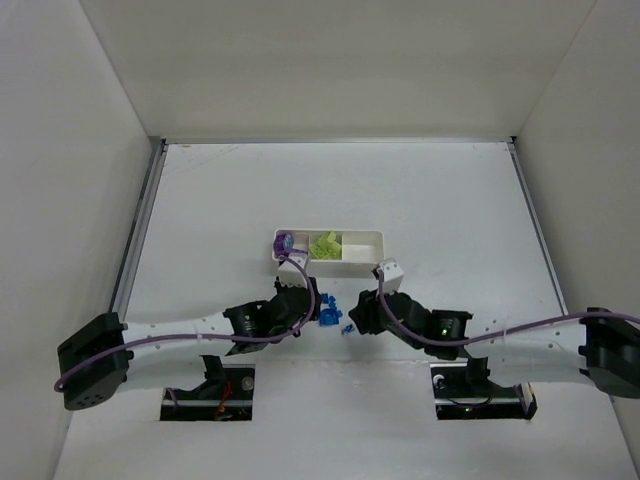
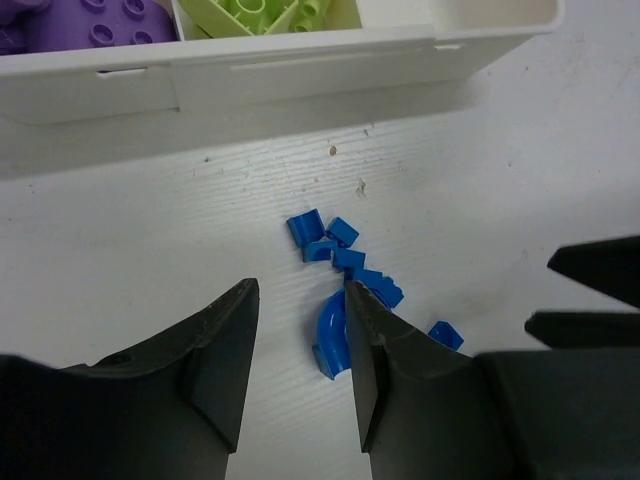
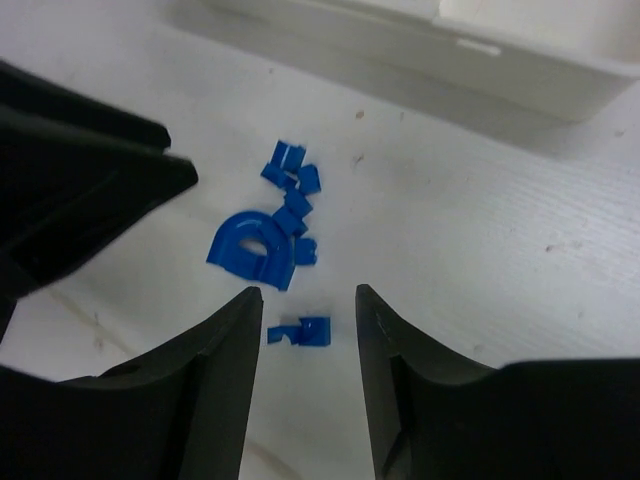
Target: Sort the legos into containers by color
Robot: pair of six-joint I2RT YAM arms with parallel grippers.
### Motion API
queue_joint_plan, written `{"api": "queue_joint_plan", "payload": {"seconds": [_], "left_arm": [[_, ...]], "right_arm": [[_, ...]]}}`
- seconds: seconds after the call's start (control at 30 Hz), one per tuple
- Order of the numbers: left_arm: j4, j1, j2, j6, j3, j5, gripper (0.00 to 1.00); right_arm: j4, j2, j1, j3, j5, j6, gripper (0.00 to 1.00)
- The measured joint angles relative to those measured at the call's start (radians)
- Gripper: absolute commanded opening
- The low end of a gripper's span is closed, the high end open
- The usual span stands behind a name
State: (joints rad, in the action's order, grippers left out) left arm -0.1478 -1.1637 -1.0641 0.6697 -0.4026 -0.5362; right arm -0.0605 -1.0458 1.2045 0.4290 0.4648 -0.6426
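Observation:
The white tray (image 1: pixel 331 265) holds purple legos (image 1: pixel 286 242) in its left compartment and lime legos (image 1: pixel 325 245) in the middle one; the right compartment (image 1: pixel 365 243) shows nothing inside. Several blue legos (image 1: pixel 328 313) lie on the table in front of the tray. My left gripper (image 2: pixel 300 290) is open and empty, its right finger beside a blue arch brick (image 2: pixel 330 335). My right gripper (image 3: pixel 308 292) is open, with a small blue brick (image 3: pixel 300 332) lying on the table between its fingers, untouched. The arch (image 3: pixel 248 248) lies just beyond its left finger.
Both grippers (image 1: pixel 305 300) (image 1: pixel 362 312) face each other closely over the blue pile. The right gripper's fingers (image 2: pixel 590 270) show in the left wrist view. White walls enclose the table on the left, right and back.

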Motion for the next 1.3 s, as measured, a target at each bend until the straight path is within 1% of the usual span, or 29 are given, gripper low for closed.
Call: {"api": "queue_joint_plan", "payload": {"seconds": [0.1, 0.17, 0.37, 0.57, 0.67, 0.77, 0.87, 0.97, 1.13, 1.3], "left_arm": [[0.003, 0.009, 0.026, 0.000, 0.000, 0.013, 0.37], [0.003, 0.007, 0.050, 0.001, 0.001, 0.024, 0.37], [0.019, -0.005, 0.117, 0.015, 0.025, 0.054, 0.39], [0.061, -0.035, 0.156, 0.043, 0.037, 0.080, 0.45], [0.061, -0.034, 0.166, 0.050, 0.046, 0.084, 0.48], [0.053, -0.027, 0.163, 0.056, 0.071, 0.084, 0.50], [0.039, -0.018, 0.152, 0.061, 0.095, 0.087, 0.50], [0.026, -0.013, 0.137, 0.065, 0.103, 0.087, 0.50], [-0.022, -0.019, 0.124, 0.072, 0.114, 0.087, 0.50], [-0.047, -0.026, 0.079, 0.073, 0.115, 0.088, 0.50]], "right_arm": [[0.046, -0.006, 0.045, 0.000, -0.001, -0.026, 0.63], [0.061, -0.016, 0.072, 0.000, -0.003, -0.033, 0.66], [0.056, -0.082, 0.139, -0.001, -0.009, -0.031, 0.67], [0.056, -0.153, 0.153, -0.001, -0.003, -0.035, 0.67], [0.056, -0.182, 0.158, 0.002, 0.006, -0.038, 0.71], [0.056, -0.228, 0.163, 0.016, 0.028, -0.043, 0.71], [0.053, -0.292, 0.176, 0.055, 0.061, -0.045, 0.66], [0.048, -0.369, 0.183, 0.107, 0.103, -0.047, 0.55], [0.027, -0.477, 0.214, 0.174, 0.183, -0.070, 0.43], [0.016, -0.538, 0.252, 0.217, 0.266, -0.115, 0.37]]}}
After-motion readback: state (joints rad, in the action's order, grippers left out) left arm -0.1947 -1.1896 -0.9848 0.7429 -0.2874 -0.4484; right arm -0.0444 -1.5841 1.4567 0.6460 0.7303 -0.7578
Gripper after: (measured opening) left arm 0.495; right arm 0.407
